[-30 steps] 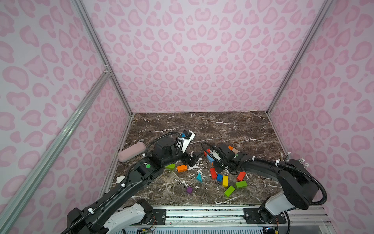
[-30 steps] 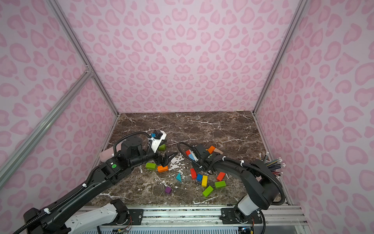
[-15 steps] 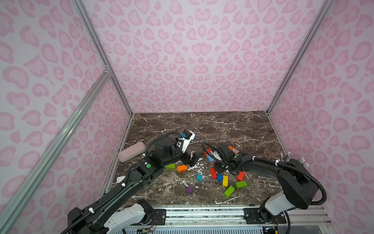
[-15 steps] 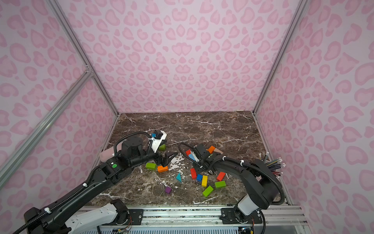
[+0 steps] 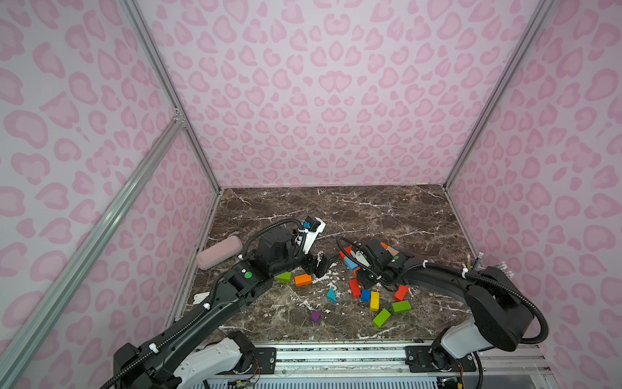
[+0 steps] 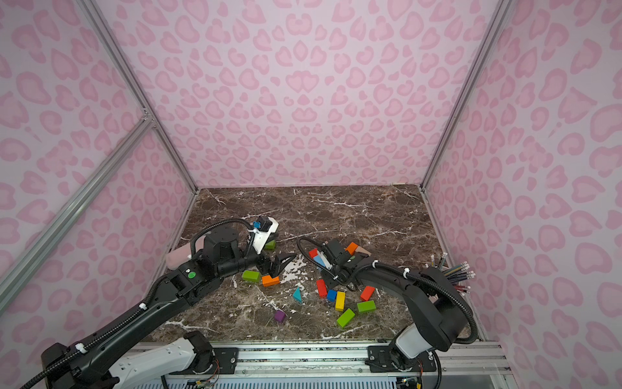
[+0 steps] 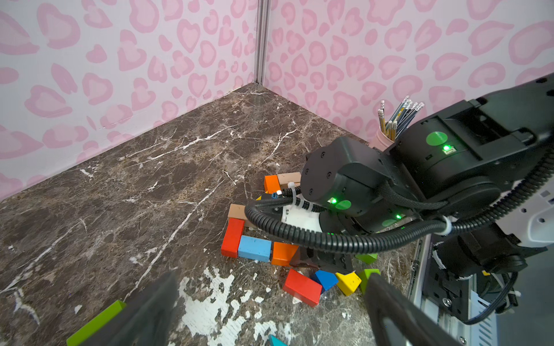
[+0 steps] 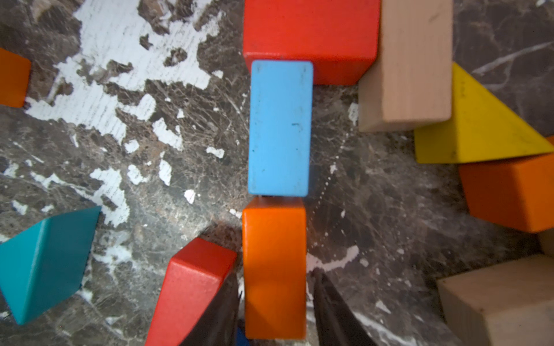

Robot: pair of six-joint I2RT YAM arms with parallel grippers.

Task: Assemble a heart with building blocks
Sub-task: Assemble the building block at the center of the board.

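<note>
The building blocks [image 5: 374, 300] lay on the near half of the marble table [image 5: 370, 208], most of them right of centre.

The right gripper [image 8: 275, 274] pointed down at a row of three bricks: a red brick [image 8: 308, 36] laid crosswise at the far end, a light blue brick [image 8: 278, 128] and an orange brick [image 8: 274, 239], each touching the next. Its fingers [image 8: 329, 308] stood narrowly apart, one along each long side of the orange brick. A thin strip of table showed between the brick and one finger, so the brick was not clamped. A plain wood brick [image 8: 404, 66] lay against the red brick, and a yellow wedge [image 8: 479, 125] touched the wood brick.

The left gripper [image 6: 284, 264] hovered just left of the row, with its fingers [image 7: 144, 314] spread wide and holding nothing. A green brick [image 5: 283, 277] and a second orange brick [image 5: 302, 280] lay side by side just near of it. A teal wedge [image 5: 331, 295] and a purple cube [image 5: 315, 316] lay apart, nearer still.

A pink pouch [image 5: 219, 252] lay by the left wall.
</note>
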